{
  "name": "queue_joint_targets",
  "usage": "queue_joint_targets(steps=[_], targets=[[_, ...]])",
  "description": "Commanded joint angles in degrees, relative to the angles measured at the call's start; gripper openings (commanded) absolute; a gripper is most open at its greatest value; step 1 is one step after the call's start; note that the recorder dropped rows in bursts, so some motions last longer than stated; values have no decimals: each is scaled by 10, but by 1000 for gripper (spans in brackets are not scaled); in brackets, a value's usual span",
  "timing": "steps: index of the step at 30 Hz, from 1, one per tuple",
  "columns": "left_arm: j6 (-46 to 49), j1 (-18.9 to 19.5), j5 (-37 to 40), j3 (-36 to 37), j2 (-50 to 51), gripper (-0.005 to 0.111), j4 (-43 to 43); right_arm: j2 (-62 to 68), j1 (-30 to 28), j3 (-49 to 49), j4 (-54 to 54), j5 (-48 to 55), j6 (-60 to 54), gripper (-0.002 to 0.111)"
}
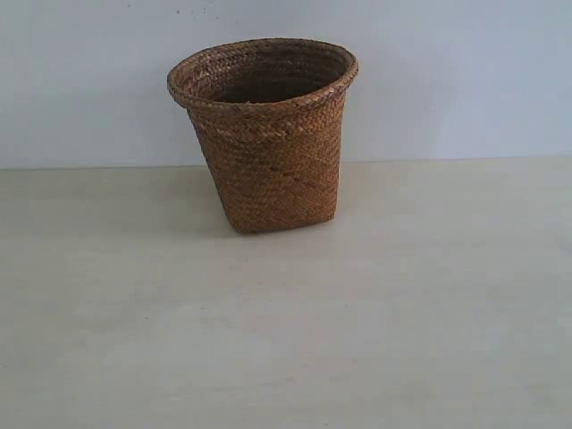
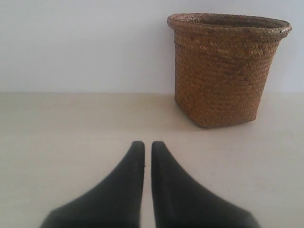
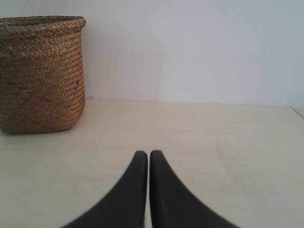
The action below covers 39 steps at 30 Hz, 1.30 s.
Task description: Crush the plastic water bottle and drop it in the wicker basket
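Observation:
The brown wicker basket (image 1: pixel 268 134) stands upright at the back of the pale table, near the wall. It also shows in the left wrist view as the wicker basket (image 2: pixel 225 69) and in the right wrist view as the wicker basket (image 3: pixel 42 73). The plastic water bottle is out of view in every frame. My left gripper (image 2: pixel 147 144) hovers well above the table, well short of the basket, shut with only a thin slit between its black fingers and nothing held. My right gripper (image 3: pixel 149 153) is likewise shut and empty. Neither gripper shows in the exterior view.
The pale wooden table (image 1: pixel 286 340) runs back to a white wall (image 1: pixel 447 71). The table's right edge (image 3: pixel 298 111) shows at the far side of the right wrist view. Nothing else stands on the table in view.

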Motion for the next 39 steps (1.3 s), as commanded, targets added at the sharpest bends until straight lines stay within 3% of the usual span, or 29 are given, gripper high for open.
queue_joint_targets(steps=[1,8,39], targets=[[4,16,23,2,-2,4,0,-3,-1,2,-4,-2,-3,0],[55,45,40,2,-2,4,-31,-3,-1,2,-4,-2,-3,0],[53,45,48,2,-2,4,-31,-3,-1,2,-4,-2,3,0]])
